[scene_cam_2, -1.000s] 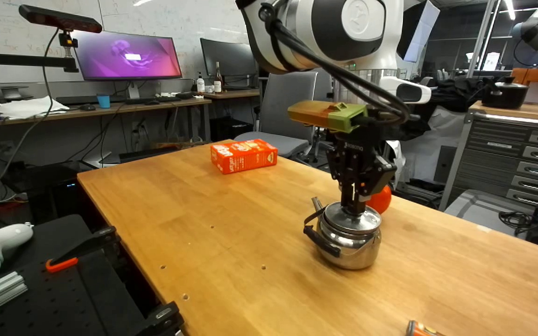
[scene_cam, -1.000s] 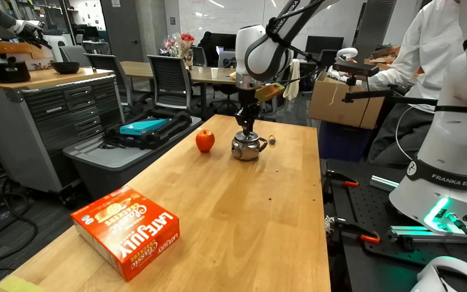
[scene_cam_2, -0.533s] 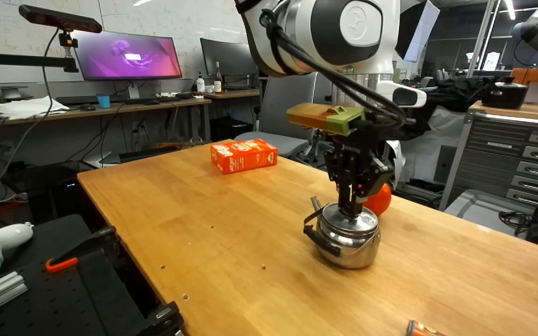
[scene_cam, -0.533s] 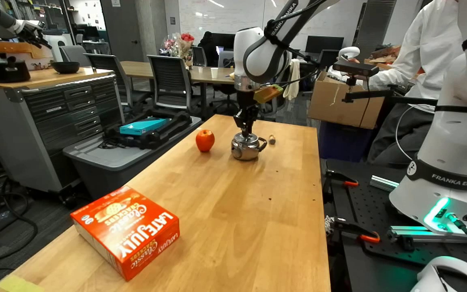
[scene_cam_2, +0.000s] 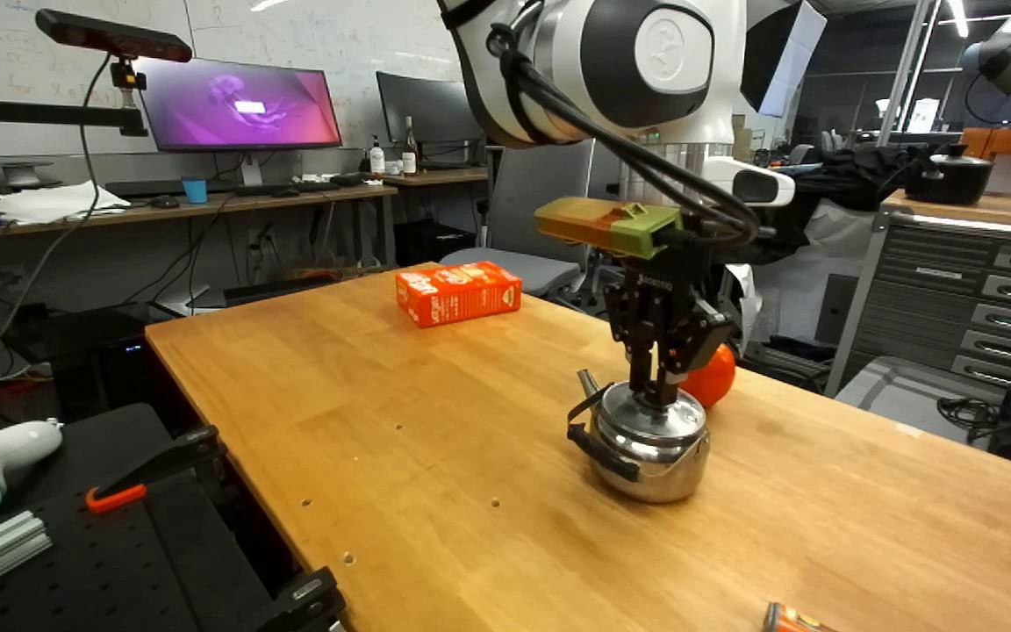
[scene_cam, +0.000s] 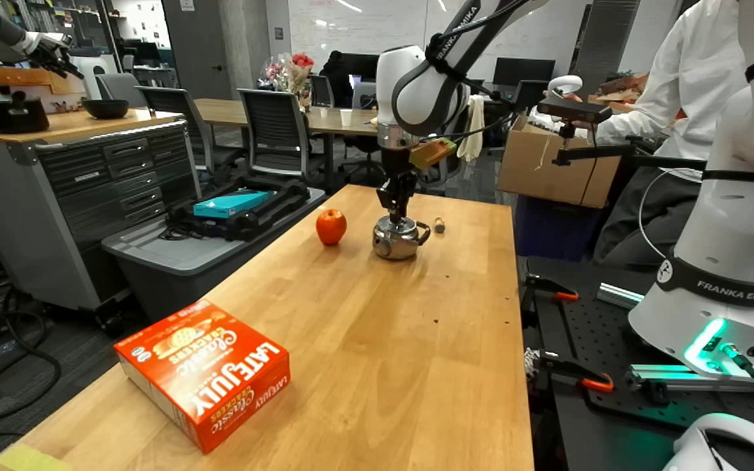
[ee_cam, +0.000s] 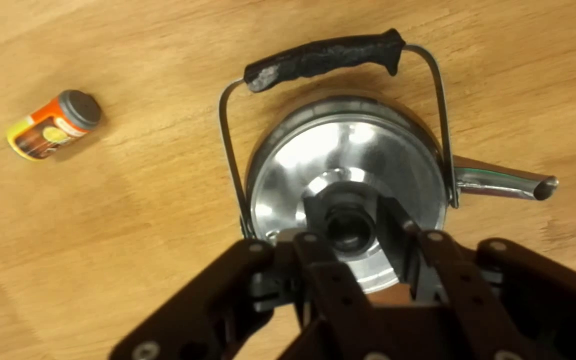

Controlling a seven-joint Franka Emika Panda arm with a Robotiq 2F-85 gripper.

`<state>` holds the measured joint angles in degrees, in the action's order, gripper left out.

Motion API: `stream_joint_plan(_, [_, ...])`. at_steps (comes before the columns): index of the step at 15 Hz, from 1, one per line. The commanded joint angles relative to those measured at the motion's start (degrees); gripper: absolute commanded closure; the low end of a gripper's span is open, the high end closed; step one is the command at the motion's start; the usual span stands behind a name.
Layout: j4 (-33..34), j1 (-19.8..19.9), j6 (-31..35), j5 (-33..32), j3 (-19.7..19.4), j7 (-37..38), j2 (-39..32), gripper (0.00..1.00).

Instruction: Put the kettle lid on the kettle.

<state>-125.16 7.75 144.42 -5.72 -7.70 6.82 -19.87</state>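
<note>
The silvery kettle (scene_cam_2: 668, 478) stands upright on the wooden table, and it also shows in an exterior view (scene_cam: 393, 247). In the wrist view its dark handle (ee_cam: 323, 57) is folded to one side and its spout points right. The round metal kettle lid (scene_cam_2: 656, 427) lies level over the kettle's opening and looks in contact with its rim; it fills the opening in the wrist view (ee_cam: 358, 155). My gripper (scene_cam_2: 655, 393) points down with its fingers around the dark knob, starting to open; the fingers show in the wrist view (ee_cam: 350, 215). They hide part of the lid.
A red round fruit (scene_cam: 331, 227) stands close to the kettle, behind the gripper in an exterior view (scene_cam_2: 710, 377). A small orange bottle (ee_cam: 55, 125) lies on the handle side. An orange cracker box (scene_cam: 203, 373) lies farther along the table.
My gripper and the lid have come down slightly, and the lid sits closer on the kettle. The kettle has shifted a little with the gripper, leftward in both exterior views.
</note>
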Motion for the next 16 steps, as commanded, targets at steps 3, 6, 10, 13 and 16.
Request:
stream_joint_plan(3, [0.73, -0.54, 0.16, 0.36, -0.30, -1.19, -0.23, 0.16])
stream_joint_plan(6, [-0.59, -0.93, 0.18, -0.39, -0.47, -1.11, 1.20, 0.00])
stream_joint_plan(10, [-4.21, -2.83, 0.36, -4.65, -1.31, -0.01, 4.52, 0.00])
stream_joint_plan(13, [-8.05, -4.08, 0.73, -8.46, -1.35, 0.30, 7.85, 0.00])
stream_joint_plan(16, [-12.34, -4.83, 1.32, -11.70, -1.07, 0.62, 11.66, 0.00])
